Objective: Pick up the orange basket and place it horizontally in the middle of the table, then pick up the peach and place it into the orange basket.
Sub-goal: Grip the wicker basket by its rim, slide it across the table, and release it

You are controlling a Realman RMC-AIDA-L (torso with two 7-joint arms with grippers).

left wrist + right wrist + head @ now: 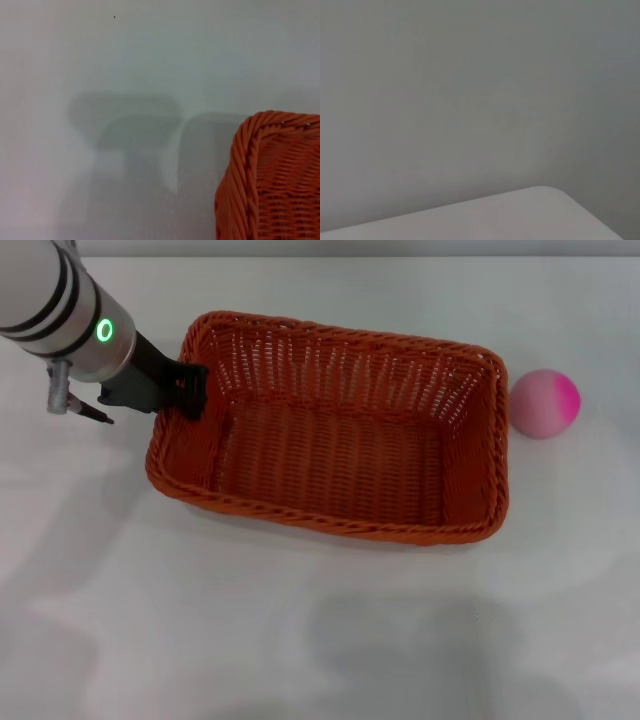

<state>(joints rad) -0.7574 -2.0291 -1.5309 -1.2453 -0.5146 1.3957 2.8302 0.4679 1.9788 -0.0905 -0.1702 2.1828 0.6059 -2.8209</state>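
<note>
Left gripper (190, 390): black, reaching in from the upper left, its jaws clenched on the braided rim at the left end wall of the basket (330, 435). Risk: a hold on one short end only; if the basket is lifted or dragged from here, the far end will likely sag or pivot, and the rim may slip out of the jaws. Basket: orange woven, rectangular, empty, lying roughly lengthwise across the middle of the counter (300, 640), its long axis slightly skewed, left end nearer the top of the head view. Risk: letting go at this angle leaves it short of horizontal; a jerk on release could shift it rightward. Peach (545, 402): pink, round, on the counter just beside the basket's right end, apart from the rim. Risk: any push of the basket to the right would nudge it, and it would probably roll away. Right gripper: not seen, parked out of frame.
</note>
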